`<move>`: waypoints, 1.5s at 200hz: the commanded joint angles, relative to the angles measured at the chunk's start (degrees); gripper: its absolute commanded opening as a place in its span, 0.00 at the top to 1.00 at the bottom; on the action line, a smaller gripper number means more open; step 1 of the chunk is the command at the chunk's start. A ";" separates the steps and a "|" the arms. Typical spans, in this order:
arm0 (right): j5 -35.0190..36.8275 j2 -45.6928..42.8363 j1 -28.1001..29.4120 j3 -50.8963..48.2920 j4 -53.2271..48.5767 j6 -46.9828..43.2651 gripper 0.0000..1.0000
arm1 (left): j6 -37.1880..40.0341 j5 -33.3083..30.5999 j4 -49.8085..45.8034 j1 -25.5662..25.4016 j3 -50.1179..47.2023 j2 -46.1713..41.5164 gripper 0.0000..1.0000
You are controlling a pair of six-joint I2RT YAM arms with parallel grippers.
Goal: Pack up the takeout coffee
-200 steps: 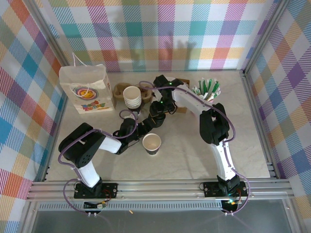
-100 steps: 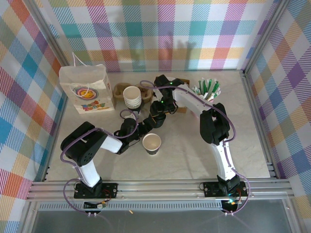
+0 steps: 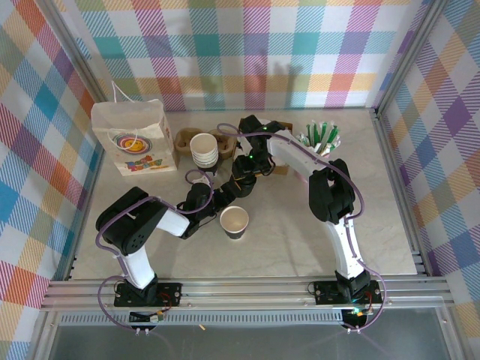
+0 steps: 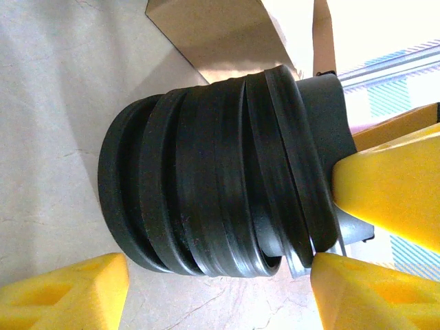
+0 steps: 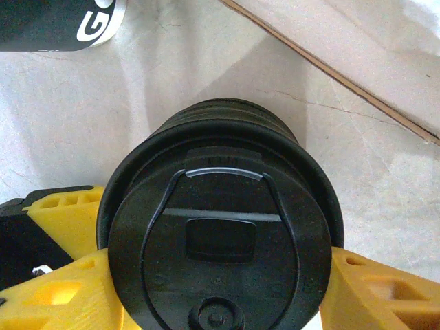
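At the middle of your pale counter (image 5: 62, 117), between plaid walls (image 3: 247, 45), a stack of black cup lids stands upright. Your right jaws grip its top lid (image 5: 216, 240); your left jaws stand wide around its ribbed wall.

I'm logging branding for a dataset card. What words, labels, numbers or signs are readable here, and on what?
"G" plus a cut-off letter: white, on a dark cylinder at the right wrist view's edge.
Colourful print on the white paper bag: too blurred to read.
Faint raised marks on the black lid: too small to read.
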 commanded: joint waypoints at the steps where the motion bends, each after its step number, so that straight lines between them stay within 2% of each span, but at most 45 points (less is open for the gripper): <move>1: -4.05 -3.13 0.11 0.71 -3.10 0.53 0.48 | -2.06 0.19 -4.94 -0.97 -1.66 3.51 0.31; 100: -3.86 -3.67 -0.37 0.79 -3.51 -0.16 0.48 | -3.21 -0.96 -5.63 -1.00 -1.86 4.20 0.32; 300: -2.43 -5.45 -0.37 1.75 -3.44 -0.97 0.48 | -3.99 -4.65 -13.37 -0.99 -2.47 0.86 0.34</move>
